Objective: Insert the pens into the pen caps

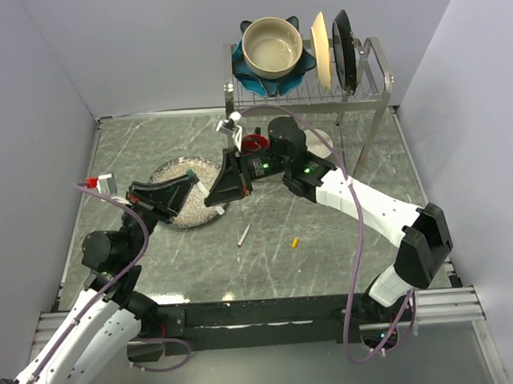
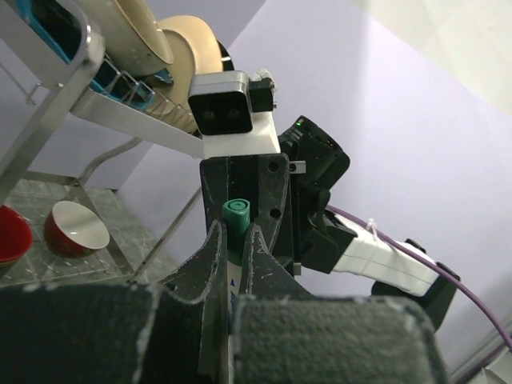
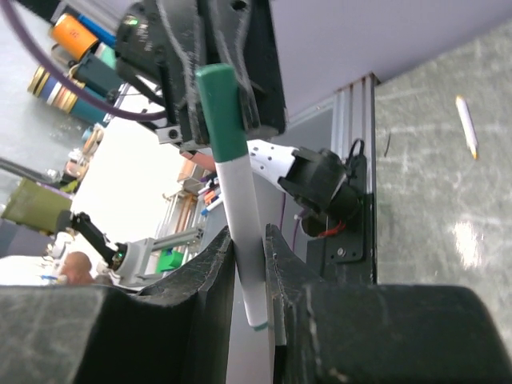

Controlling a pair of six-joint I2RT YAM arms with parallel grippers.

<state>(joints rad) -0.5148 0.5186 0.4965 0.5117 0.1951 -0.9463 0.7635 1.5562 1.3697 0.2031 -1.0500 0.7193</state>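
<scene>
One white-barrelled pen [image 3: 240, 232] with a long green pen cap [image 3: 221, 112] on its end is held by both grippers above a plate. My right gripper [image 3: 250, 236] is shut on the white barrel. My left gripper [image 2: 238, 232] is shut on the same pen at the cap, and the cap's green end [image 2: 236, 211] pokes out past its fingertips. In the top view the left gripper [image 1: 190, 185] and right gripper [image 1: 222, 192] come together at the pen, and most of it shows. A second white pen [image 1: 243, 236] and a yellow pen cap [image 1: 294, 241] lie loose on the table.
A round plate of pale granules [image 1: 174, 220] lies under the grippers. A dish rack [image 1: 380, 87] with a bowl and plates stands at the back. Under it sits a red bowl [image 1: 256, 143]. Grey walls close in the left and right sides.
</scene>
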